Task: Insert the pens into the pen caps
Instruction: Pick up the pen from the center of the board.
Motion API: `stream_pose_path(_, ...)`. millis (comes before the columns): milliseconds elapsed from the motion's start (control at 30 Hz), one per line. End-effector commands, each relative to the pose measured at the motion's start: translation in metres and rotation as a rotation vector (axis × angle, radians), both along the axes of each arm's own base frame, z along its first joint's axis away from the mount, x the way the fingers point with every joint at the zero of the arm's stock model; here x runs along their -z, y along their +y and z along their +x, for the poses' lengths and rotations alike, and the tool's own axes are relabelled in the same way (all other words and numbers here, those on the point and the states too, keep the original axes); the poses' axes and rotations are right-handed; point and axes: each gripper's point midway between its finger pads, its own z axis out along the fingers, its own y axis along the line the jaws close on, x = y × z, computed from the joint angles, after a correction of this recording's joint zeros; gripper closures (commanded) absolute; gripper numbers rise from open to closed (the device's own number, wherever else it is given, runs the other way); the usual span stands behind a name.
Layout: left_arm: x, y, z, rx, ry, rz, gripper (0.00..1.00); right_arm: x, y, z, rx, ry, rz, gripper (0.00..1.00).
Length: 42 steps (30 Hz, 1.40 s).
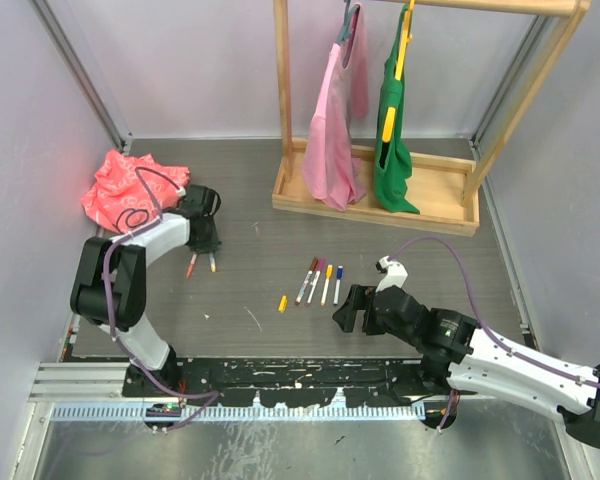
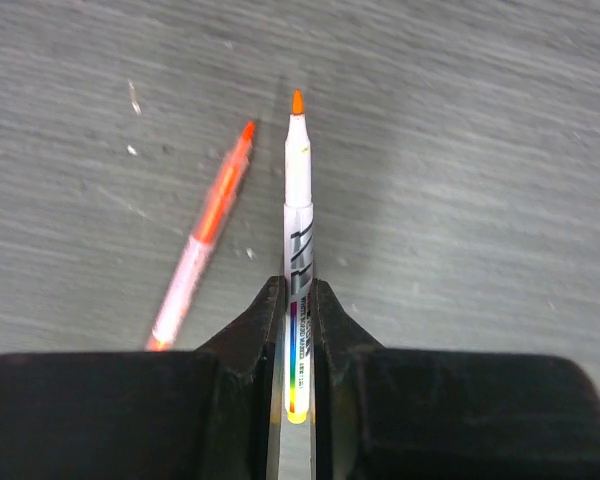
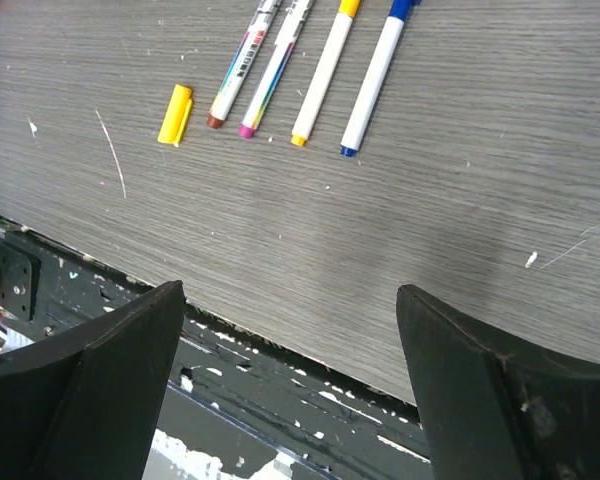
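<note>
**Left gripper [image 2: 298, 298] pinching the orange-tipped pen [image 2: 298, 200]; yellow cap lying off to its right**

With my left gripper I am pinching the orange-tipped pen, a thin plastic marker with a white barrel. The fingers are pressing on the barrel from both sides near its rear end. The pen's long axis is running crosswise to the fingers, with the tip pointing to the back of the table. I cannot tell whether it is resting on the grey wood-grain surface [image 1: 250, 200] or raised off it. A red-tipped pen [image 2: 205, 235], also white-barrelled, is lying just beside it at an angle, apart from my fingers.

The only loose cap showing, a short yellow plastic pen cap [image 1: 282, 303], is lying towards the middle of the surface. It is on the right-arm side of my left gripper and closer to the near edge, with its long axis running roughly front to back. My right gripper [image 1: 345, 310] is hovering nearer to that cap than the left one is, spread wide and holding nothing. A row of four white marker pens [image 1: 320, 282] is lying just past the right gripper, beside the cap.

Judging from this layout, the joining is depending on turning the pen tip towards the cap's open end. I cannot make out which end that is.
</note>
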Motion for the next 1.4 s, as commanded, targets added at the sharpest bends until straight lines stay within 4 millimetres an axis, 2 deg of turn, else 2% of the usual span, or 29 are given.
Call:
stream_pose_path(0, -0.054, -0.036, 0.004, 0.059, -0.162, -0.198, 0.95, -0.034, 0.01, 0.015, 0.035, -0.07, 0.064, 0.09)
stream_pose_path(133, -0.094, -0.097, -0.019, 0.181, -0.24, -0.394, 0.94, -0.058, 0.028, 0.029, 0.036, -0.128, 0.124, 0.09)
stream_pose_path(267, -0.129, -0.156, -0.052, 0.27, -0.294, -0.572, 0.94, -0.078, 0.054, 0.04, 0.015, -0.169, 0.201, 0.11)
stream_pose_path(333, -0.146, -0.178, -0.068, 0.302, -0.324, -0.636, 0.94, -0.087, 0.067, 0.044, -0.001, -0.188, 0.245, 0.13)
stream_pose_path(533, -0.173, -0.234, -0.107, 0.398, -0.363, -0.781, 0.96, -0.106, 0.099, 0.048, -0.05, -0.22, 0.394, 0.19)
stream_pose_path(733, -0.183, -0.255, -0.121, 0.441, -0.369, -0.799, 0.97, -0.115, 0.107, 0.052, -0.045, -0.236, 0.453, 0.27)
stream_pose_path(1000, -0.197, -0.261, -0.124, 0.449, -0.388, -0.845, 0.97, -0.103, 0.109, 0.053, -0.031, -0.2, 0.439, 0.38)
stream_pose_path(1200, -0.208, -0.264, -0.129, 0.462, -0.391, -0.888, 0.97, -0.106, 0.112, 0.054, -0.028, -0.196, 0.452, 0.45)
stream_pose_path(1367, -0.218, -0.267, -0.135, 0.471, -0.388, -0.934, 0.99, -0.108, 0.114, 0.055, -0.03, -0.198, 0.454, 0.6)
